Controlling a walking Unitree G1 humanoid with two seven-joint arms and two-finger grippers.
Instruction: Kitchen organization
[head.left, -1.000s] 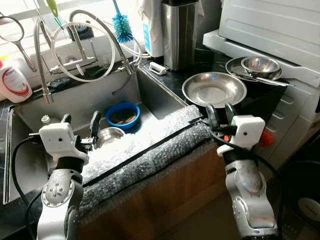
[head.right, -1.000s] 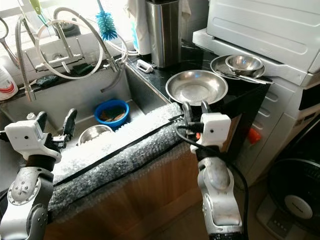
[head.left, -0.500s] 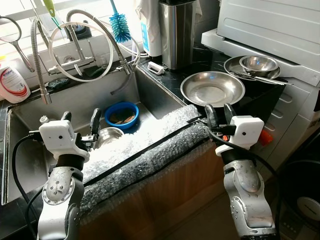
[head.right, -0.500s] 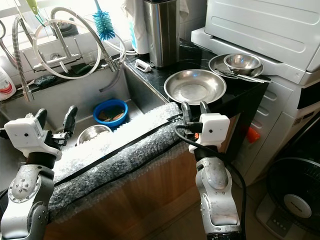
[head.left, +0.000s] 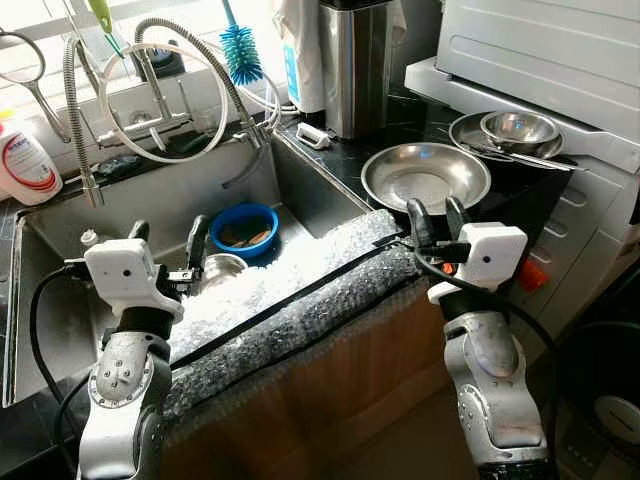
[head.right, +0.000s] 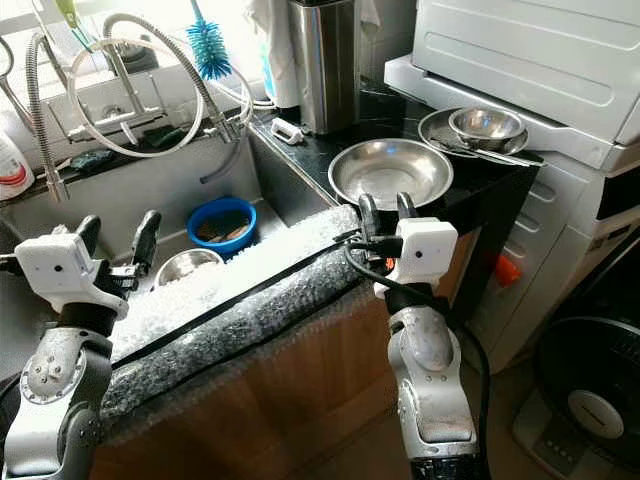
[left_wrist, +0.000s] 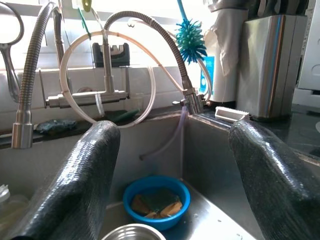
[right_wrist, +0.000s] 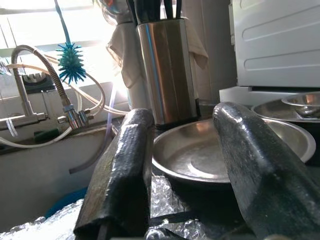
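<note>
Nearest, the left gripper (head.left: 167, 250) hangs spread over the sink (head.left: 60, 300), empty. The right gripper (head.left: 434, 217) is spread too, empty, above the bubble wrap (head.left: 300, 290). Beyond it, a steel pan (head.left: 426, 177) sits on the tabletop (head.left: 350, 155); a blue bowl (head.left: 245, 229) lies in the sink.

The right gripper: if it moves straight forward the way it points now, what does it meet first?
Most likely the wide steel plate, framed between the open fingers of the right gripper; depth is hard to judge, so it may pass over the near rim.
</note>
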